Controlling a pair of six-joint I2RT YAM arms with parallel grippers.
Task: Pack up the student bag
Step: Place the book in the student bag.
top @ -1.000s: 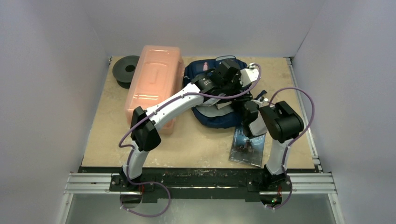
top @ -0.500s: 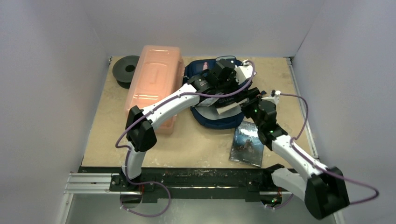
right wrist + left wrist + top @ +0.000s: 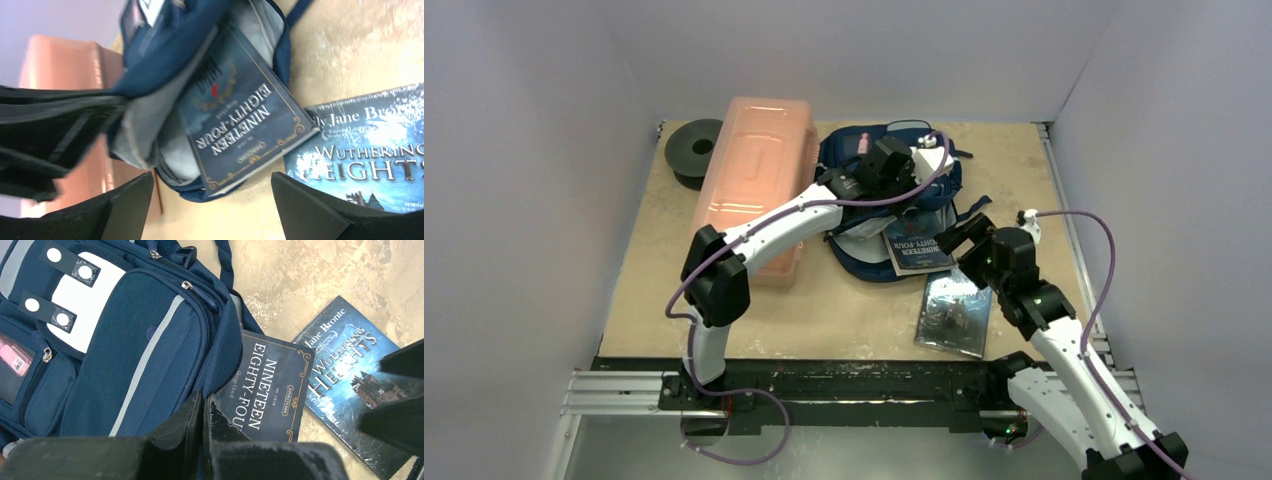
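Now that the right arm has swung back, spool (image 3: 694, 150): dark, at the far left corner, in the same place as a second ago.
Box (image 3: 754, 180): long, pink, just beside the spool and left of the bag; it has not moved either.
Left tool (image 3: 202, 412): clamped tight on the edge of the bag's flap, holding the mouth up and open, as it did a second ago, though the arm has shifted a little.
Bag (image 3: 140, 355): on its back at the far middle of the bench (image 3: 824, 310), its mouth facing the near right, grey lining showing.
Nineteen Eighty-Four (image 3: 914, 248): this is the change. A second ago the right arm covered it; now it lies bare, its far end inside the mouth and its near end jutting out onto the bench.
Right tool (image 3: 956, 236): jaws wide and empty, just near-right of that book; half a second ago it was at the mouth.
Wuthering Heights (image 3: 954, 315): flat on the bench near the right arm, close beside the first book, not yet packed.
Meaning: I'd say the first book is released but only part way in. It likely wants a push deeper before the second is fetched.
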